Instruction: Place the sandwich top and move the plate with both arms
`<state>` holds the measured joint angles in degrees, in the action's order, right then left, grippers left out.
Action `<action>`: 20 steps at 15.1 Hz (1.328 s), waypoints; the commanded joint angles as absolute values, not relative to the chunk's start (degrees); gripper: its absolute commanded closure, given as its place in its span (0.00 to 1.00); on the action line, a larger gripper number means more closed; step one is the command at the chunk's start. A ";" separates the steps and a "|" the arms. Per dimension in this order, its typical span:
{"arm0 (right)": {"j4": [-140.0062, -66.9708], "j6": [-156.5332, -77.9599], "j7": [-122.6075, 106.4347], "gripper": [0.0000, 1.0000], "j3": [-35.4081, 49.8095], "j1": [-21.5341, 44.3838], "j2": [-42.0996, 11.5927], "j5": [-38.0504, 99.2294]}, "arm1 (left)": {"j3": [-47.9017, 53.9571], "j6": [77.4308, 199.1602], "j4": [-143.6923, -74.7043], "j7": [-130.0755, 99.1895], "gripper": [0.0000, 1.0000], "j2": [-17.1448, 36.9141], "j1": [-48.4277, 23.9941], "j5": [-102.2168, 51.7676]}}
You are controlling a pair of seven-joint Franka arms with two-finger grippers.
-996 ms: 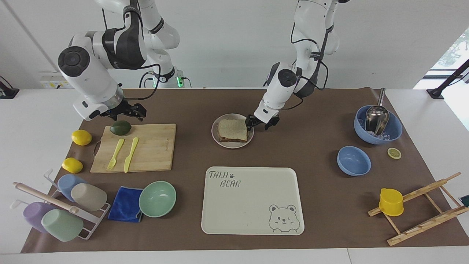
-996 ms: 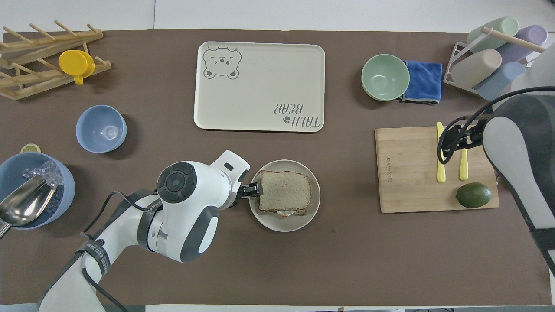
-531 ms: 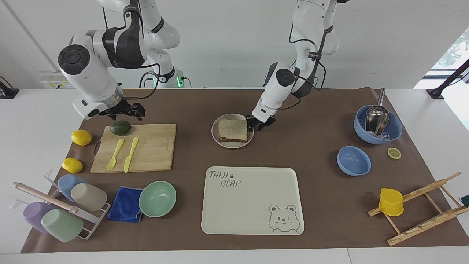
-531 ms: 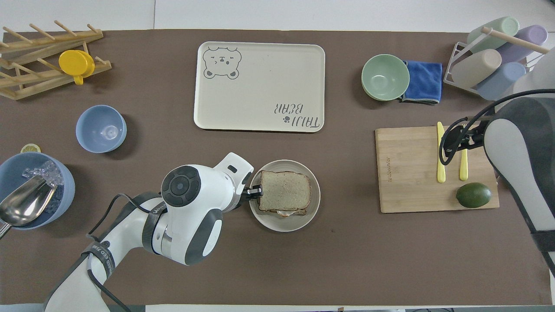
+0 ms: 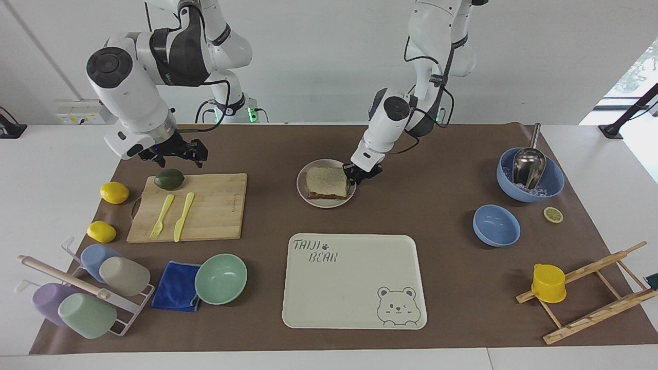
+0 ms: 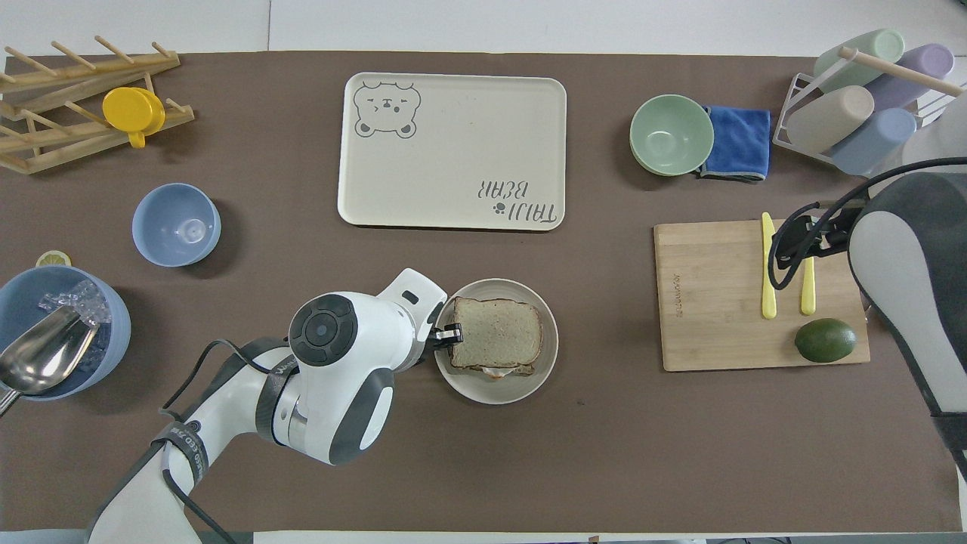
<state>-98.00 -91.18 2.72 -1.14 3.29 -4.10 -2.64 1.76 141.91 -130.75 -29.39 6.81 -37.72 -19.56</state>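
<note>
The sandwich top (image 5: 326, 180) lies flat on the lower sandwich layers on the round beige plate (image 5: 321, 201), in the middle of the table near the robots. It also shows in the overhead view (image 6: 497, 331), as does the plate (image 6: 491, 389). My left gripper (image 5: 358, 176) is low at the plate's rim on the side toward the left arm's end, right beside the bread edge (image 6: 450, 333). My right gripper (image 5: 180, 154) is open and empty in the air, well above the fork and knife on the cutting board. It also shows in the overhead view.
The wooden cutting board (image 5: 216, 205) carries a yellow fork and knife. The cream bear tray (image 5: 354, 280) lies farther from the robots than the plate. A mint bowl (image 5: 221, 278), a blue cloth, a cup rack, two lemons, two blue bowls (image 5: 496, 225) and a wooden rack ring the table.
My left gripper has turned and drawn in closer to the plate's rim and the bread edge. My right arm has risen a little and shifted slightly toward the table's middle.
</note>
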 commanded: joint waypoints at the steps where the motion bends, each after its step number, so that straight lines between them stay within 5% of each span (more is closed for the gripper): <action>1: -99.49 -92.46 1.23 0.00 -1.41 3.08 -2.81 -1.41 | 0.97 143.26 -131.66 -29.71 1.00 6.94 -38.41 -20.57; 11: -99.67 -94.66 -0.09 0.00 -3.34 3.34 -2.81 -1.41 | 0.62 137.47 -127.89 -30.06 1.00 5.45 -33.75 -21.45; 20: -99.76 -91.42 -0.09 0.00 -3.34 2.99 -1.76 -1.41 | 0.35 126.92 -107.69 -30.59 1.00 11.59 -25.76 -21.53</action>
<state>-98.28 -92.59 1.65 -3.52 3.60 -4.05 -2.64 0.22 129.57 -114.61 -30.34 7.76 -27.44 -20.63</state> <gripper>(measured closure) 0.000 0.960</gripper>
